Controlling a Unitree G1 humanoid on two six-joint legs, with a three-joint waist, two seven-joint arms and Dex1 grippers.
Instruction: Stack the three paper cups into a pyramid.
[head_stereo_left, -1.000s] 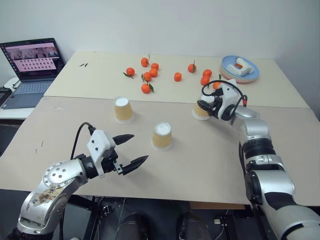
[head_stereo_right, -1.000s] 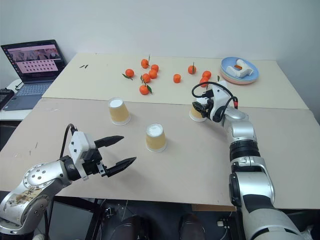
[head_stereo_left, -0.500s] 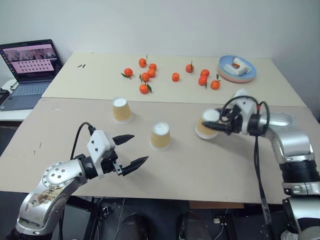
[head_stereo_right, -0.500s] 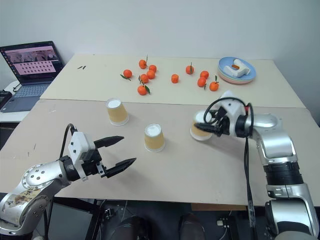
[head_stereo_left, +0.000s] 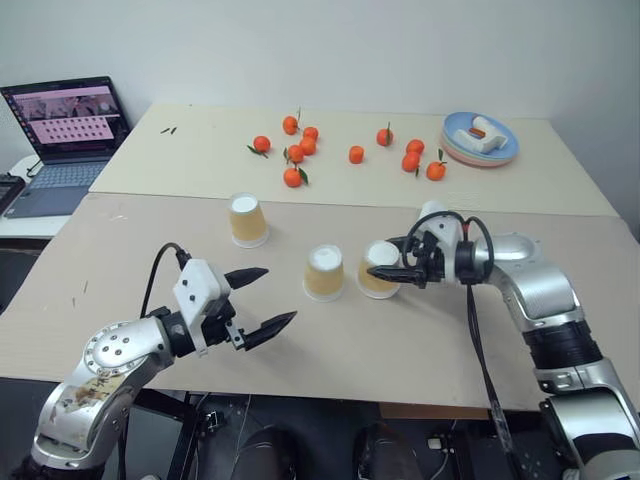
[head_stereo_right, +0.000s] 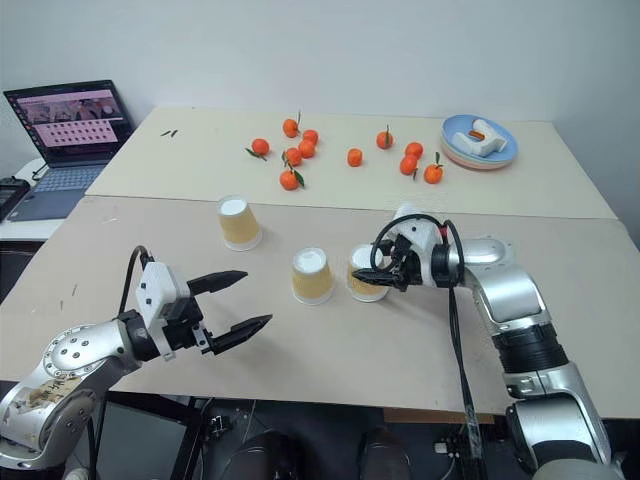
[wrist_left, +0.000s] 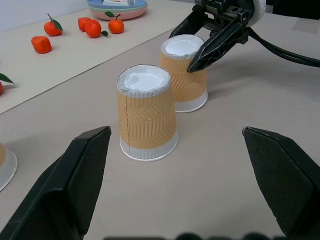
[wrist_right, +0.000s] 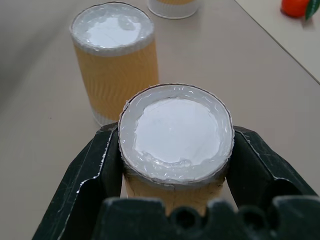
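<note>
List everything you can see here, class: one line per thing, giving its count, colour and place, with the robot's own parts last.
paper cups: three, tan and white, upside down on the near table; one in the right gripper.
tangerines: about ten, orange, far table.
plates: blue on pink, far right corner, holding a small white object.
laptop: one, open, side table at left.
left gripper: black fingers, open, empty, near left.
right gripper: black fingers, shut on the rightmost cup.

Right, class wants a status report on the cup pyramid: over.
Right gripper shut on a cup, beside the middle cup. Left gripper open, idle. Third cup apart. Nothing stacked, nothing in the way.
</note>
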